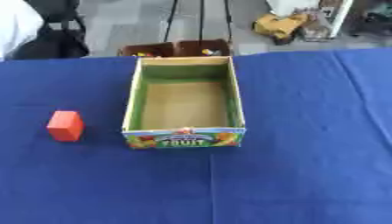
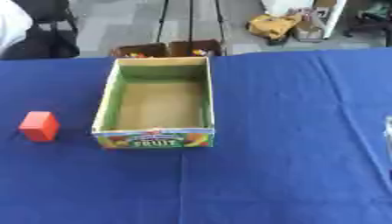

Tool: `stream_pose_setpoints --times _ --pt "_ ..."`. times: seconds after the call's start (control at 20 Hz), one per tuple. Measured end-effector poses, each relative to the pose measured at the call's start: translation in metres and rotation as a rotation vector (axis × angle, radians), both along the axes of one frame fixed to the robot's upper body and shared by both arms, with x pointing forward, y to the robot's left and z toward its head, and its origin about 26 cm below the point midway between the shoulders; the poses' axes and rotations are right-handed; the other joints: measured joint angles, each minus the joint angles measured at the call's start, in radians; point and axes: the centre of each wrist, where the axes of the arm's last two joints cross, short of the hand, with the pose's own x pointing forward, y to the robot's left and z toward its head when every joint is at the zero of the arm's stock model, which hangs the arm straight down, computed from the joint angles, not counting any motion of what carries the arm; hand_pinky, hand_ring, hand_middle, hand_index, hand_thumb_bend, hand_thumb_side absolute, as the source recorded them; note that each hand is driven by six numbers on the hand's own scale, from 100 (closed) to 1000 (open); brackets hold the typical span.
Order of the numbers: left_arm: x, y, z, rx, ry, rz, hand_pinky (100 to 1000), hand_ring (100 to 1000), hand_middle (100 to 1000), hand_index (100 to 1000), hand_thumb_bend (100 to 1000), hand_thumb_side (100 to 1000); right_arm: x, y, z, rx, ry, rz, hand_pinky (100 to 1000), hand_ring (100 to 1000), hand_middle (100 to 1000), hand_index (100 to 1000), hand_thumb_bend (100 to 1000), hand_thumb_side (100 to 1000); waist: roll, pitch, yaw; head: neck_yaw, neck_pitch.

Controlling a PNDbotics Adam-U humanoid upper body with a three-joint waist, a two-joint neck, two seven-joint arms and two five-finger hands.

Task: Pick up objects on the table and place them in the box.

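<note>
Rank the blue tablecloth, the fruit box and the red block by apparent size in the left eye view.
1. Blue tablecloth, filling most of the view.
2. Fruit box, open and empty.
3. Red block, clearly smallest, standing left of the box.

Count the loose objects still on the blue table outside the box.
1. A red block stands on the blue cloth to the left of the open fruit box, apart from it. The box looks empty. Neither robot hand shows.

Bright, even daylight; both views softly blurred; faint shadow beside the red block (image 1: 65, 126).
</note>
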Motion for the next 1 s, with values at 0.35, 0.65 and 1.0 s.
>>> stream_pose_setpoints --times 0.35,0.65,1.0 --pt "0.000 0.000 0.000 0.000 0.000 0.002 601 767 834 1000 100 955 0.000 0.000 0.000 -0.002 0.000 0.004 598 732 546 732 100 1000 0.000 0.000 0.000 -0.001 0.000" --pt "-0.002 0.012 0.001 0.046 0.034 0.183 611 781 843 1000 100 857 0.000 0.000 0.000 -0.001 0.000 0.007 598 732 547 732 100 1000 0.002 0.000 0.000 -0.001 0.000" --pt "-0.008 0.027 0.017 0.363 0.075 0.457 627 806 870 1000 100 936 0.000 0.000 0.000 -0.002 0.002 0.008 598 732 546 732 100 1000 0.011 0.000 -0.016 0.005 0.000"
